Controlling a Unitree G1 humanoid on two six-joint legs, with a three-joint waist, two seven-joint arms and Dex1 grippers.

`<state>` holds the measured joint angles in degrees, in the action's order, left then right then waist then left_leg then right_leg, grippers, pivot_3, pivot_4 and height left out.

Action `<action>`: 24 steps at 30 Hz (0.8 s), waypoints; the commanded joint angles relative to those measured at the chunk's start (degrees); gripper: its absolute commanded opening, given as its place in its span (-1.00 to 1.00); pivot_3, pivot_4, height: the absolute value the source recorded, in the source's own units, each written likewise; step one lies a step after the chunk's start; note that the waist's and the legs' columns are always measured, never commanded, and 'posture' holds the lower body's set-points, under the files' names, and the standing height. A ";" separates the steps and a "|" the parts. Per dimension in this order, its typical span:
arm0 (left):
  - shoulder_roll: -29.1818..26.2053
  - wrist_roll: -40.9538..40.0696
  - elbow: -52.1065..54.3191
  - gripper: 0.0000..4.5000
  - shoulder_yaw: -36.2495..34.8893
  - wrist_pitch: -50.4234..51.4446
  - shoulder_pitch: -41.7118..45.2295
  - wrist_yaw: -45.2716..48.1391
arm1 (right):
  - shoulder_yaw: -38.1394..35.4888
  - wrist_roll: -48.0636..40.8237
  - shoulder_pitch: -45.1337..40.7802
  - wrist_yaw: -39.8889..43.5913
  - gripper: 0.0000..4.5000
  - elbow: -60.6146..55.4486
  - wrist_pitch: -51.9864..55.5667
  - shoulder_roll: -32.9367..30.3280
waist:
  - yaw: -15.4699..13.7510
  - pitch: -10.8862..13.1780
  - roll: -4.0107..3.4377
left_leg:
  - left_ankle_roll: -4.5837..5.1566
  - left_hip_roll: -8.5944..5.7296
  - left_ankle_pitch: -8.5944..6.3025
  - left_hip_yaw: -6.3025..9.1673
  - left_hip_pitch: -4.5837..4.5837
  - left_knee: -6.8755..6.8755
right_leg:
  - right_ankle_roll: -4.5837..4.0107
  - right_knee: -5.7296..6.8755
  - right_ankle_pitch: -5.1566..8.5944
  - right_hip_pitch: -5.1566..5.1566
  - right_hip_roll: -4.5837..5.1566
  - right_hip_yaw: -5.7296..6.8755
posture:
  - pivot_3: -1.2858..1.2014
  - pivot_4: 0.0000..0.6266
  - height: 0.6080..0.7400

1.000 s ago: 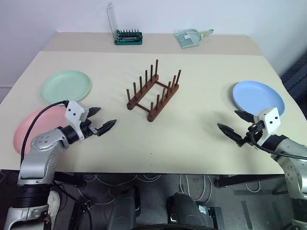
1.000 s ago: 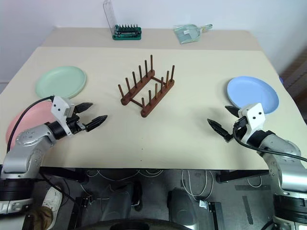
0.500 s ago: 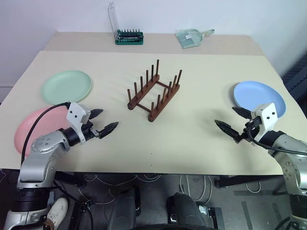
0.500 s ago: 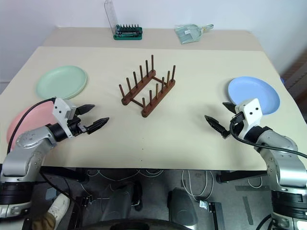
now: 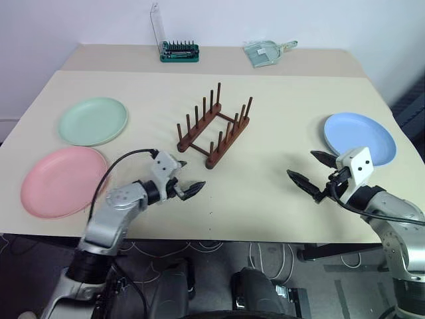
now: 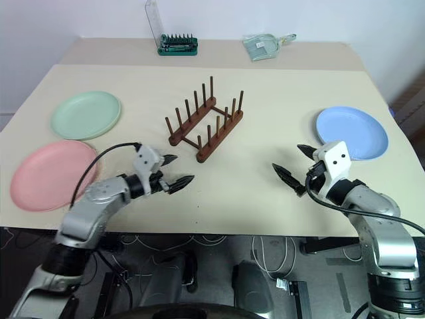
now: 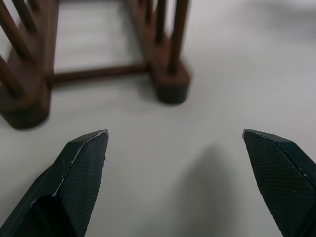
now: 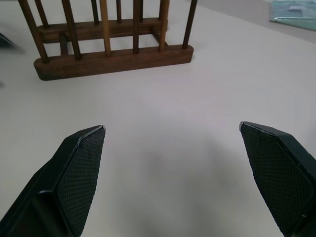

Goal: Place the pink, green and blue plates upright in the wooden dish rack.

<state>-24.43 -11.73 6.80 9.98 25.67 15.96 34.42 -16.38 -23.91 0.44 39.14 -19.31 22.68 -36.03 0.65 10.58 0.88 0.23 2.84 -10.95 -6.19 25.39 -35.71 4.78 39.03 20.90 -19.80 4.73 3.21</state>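
The dark wooden dish rack [image 5: 214, 131] stands empty at the table's middle. Flat at the left edge lies the pink plate [image 5: 62, 181], with the green plate [image 5: 92, 120] just behind it. The blue plate [image 5: 359, 137] lies flat at the right. My left gripper [image 5: 184, 185] is open just in front of the rack's near end, well right of the pink plate, nothing between its fingers; the left wrist view shows the rack's near ends [image 7: 170, 86] close ahead. My right gripper [image 5: 311, 170] is open, empty, left of and nearer than the blue plate.
A green case of screwdriver bits [image 5: 178, 51] with a raised clear lid and a pale green dustpan [image 5: 263, 52] sit along the table's [image 5: 279, 193] far edge. The near edge runs just below both grippers.
My left gripper has swung right, away from the pink plate, to the rack's near end. My right gripper has drifted a little left. Both stay open.
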 commanded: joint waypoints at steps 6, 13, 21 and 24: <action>5.69 2.89 -8.70 1.00 3.50 -3.70 4.66 0.89 | -0.41 -1.00 -0.54 -2.40 0.98 -4.16 0.21 0.93 | -0.12 -0.03 -0.05 | -0.02 0.00 0.01 0.02 -0.05 -0.04 | 0.00 0.02 0.00 0.06 0.00 0.01 | 0.03 -0.52 0.88; 11.57 5.16 -15.55 1.00 4.36 -4.06 9.58 -0.67 | -0.04 -0.65 0.27 -3.05 0.98 -4.70 -0.17 1.68 | -0.51 -0.04 -0.06 | -0.04 -0.01 0.02 0.04 -0.04 -0.16 | 0.01 0.00 0.00 0.14 0.00 0.04 | 0.03 -0.52 0.88; 11.99 4.56 -14.96 -0.03 3.15 -3.97 9.12 1.07 | 1.07 -0.43 0.66 -3.51 1.00 -5.00 -0.57 2.92 | -0.90 -0.04 -0.06 | -0.07 0.00 0.04 0.04 -0.04 -0.18 | 0.01 0.00 0.01 0.14 0.00 0.04 | 0.03 -0.52 0.88; 11.54 4.48 -15.11 -0.66 2.40 -4.40 9.17 1.38 | 1.74 -1.11 0.81 -2.83 1.00 -5.03 -0.12 2.80 | -0.95 -0.04 -0.06 | -0.08 0.00 0.04 0.04 -0.04 -0.18 | 0.01 0.00 0.01 0.14 0.00 0.04 | 0.03 -0.52 0.88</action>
<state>-13.05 -6.81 -8.06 11.93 20.84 25.95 34.92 -14.18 -23.93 1.42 35.91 -22.19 23.17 -33.40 -0.30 10.54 0.81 0.16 2.83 -10.91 -6.15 25.35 -35.88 4.79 39.03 20.91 -19.66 4.72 3.25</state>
